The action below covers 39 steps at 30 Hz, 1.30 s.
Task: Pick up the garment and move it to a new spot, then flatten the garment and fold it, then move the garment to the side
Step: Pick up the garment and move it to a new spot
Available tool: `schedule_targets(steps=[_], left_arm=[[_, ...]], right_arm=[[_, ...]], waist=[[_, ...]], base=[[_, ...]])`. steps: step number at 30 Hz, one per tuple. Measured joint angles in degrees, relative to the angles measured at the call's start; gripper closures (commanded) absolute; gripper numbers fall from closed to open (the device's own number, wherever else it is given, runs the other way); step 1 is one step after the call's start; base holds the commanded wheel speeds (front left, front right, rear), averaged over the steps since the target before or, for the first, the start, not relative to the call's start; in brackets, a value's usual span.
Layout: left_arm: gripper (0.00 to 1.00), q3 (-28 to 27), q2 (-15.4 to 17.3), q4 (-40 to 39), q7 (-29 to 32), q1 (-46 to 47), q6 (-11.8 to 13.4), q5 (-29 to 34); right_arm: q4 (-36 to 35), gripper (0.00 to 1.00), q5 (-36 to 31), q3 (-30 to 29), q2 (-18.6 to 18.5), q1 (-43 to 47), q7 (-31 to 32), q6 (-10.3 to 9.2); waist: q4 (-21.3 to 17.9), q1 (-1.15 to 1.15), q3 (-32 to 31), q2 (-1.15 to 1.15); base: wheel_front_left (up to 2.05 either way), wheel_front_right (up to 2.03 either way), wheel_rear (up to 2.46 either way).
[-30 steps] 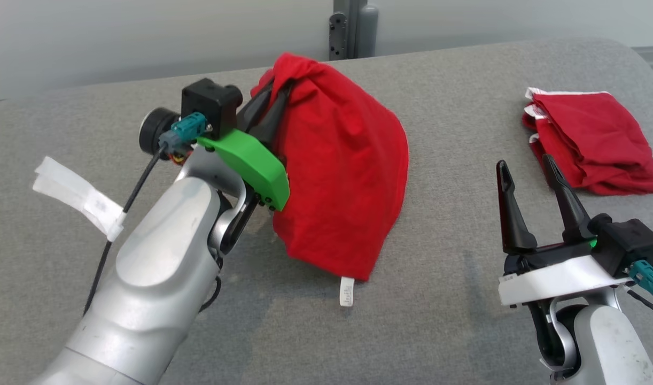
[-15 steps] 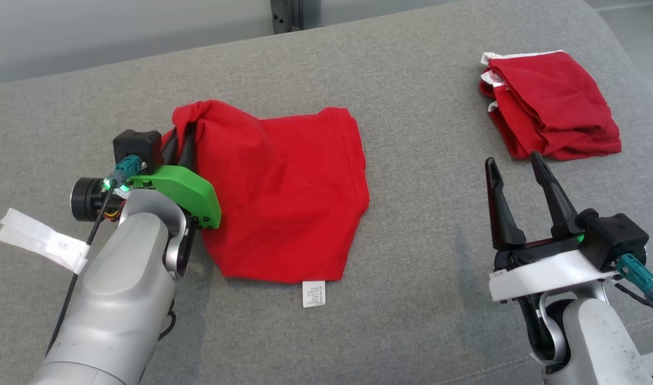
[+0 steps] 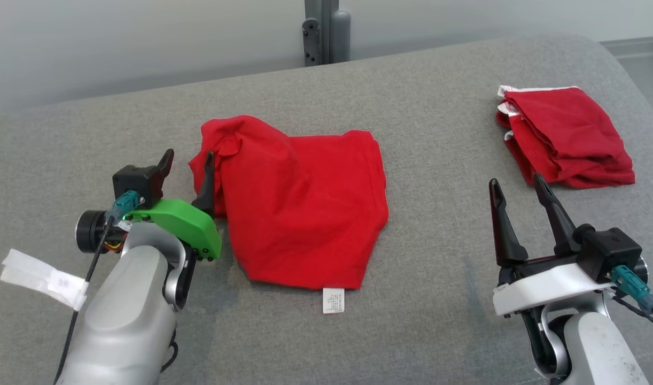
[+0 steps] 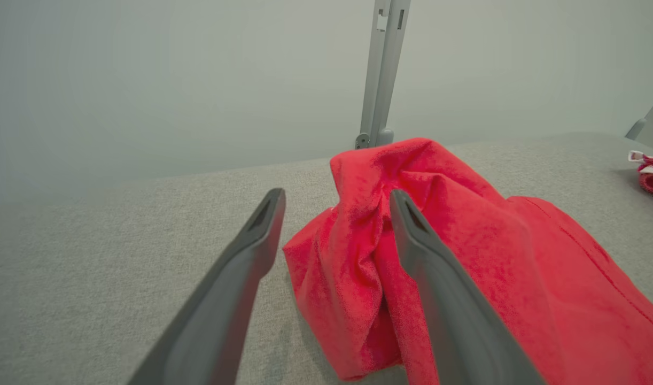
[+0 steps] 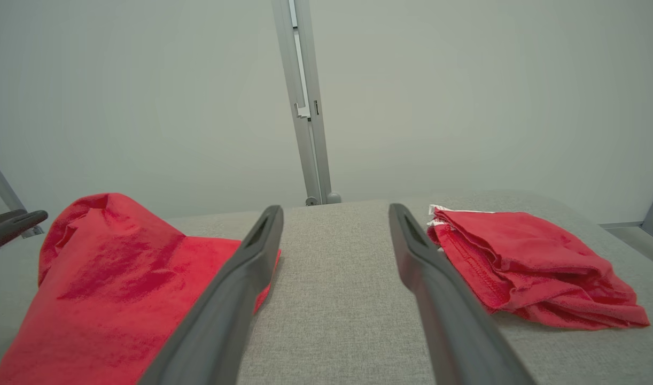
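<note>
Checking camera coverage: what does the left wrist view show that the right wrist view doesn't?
Left wrist view: the open left gripper's fingers full length, one beside the garment's bunched corner. Right wrist view: the open right gripper over bare grey surface, the folded pile whole. Shared: garment, pile's edge, surface, metal post, left fingertips.

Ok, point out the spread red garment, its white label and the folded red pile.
spread red garment (image 3: 305,208), head view, flat middle.
white label (image 3: 333,300), head view, its centre.
folded red pile (image 3: 567,139), head view, top layer.
</note>
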<state>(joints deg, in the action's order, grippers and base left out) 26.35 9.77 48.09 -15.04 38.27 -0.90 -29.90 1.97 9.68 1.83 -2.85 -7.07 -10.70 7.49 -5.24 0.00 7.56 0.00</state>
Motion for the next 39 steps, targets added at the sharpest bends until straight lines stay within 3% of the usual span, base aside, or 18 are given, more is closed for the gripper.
schedule_targets(steps=[6,13,20,26,39], left_arm=[[0.00,-3.3,0.2,-7.4,-0.1,-7.9,0.0,1.6],[0.00,-9.1,0.4,-21.2,-0.1,-20.7,3.1,5.2],[0.00,-12.3,-1.6,-31.3,-0.1,-30.9,4.7,8.0],[0.00,-14.5,-2.8,-34.2,-0.1,-34.9,5.5,8.8],[0.00,-15.8,-3.6,-34.2,-0.1,-35.9,4.4,9.9]], right_arm=[[0.5,0.00,-0.1,-0.2,0.0,2.1,0.2,0.00],[1.6,0.00,0.2,0.4,0.0,4.8,-0.6,0.00],[3.1,0.00,1.4,1.4,0.0,6.3,-1.6,0.00],[5.3,0.00,3.0,3.3,0.0,6.4,-2.6,0.00],[8.0,0.00,3.6,4.7,0.0,5.6,-3.5,0.00]], waist=[[2.4,0.00,-3.6,0.00],[5.2,0.00,-7.0,0.00],[7.2,0.00,-8.4,0.00],[7.4,0.00,-8.6,0.00],[7.0,0.00,-8.4,0.00]], base=[[0.00,0.00,0.00],[0.00,0.00,0.00],[0.00,0.00,0.00],[0.00,0.00,0.00],[0.00,0.00,0.00]])
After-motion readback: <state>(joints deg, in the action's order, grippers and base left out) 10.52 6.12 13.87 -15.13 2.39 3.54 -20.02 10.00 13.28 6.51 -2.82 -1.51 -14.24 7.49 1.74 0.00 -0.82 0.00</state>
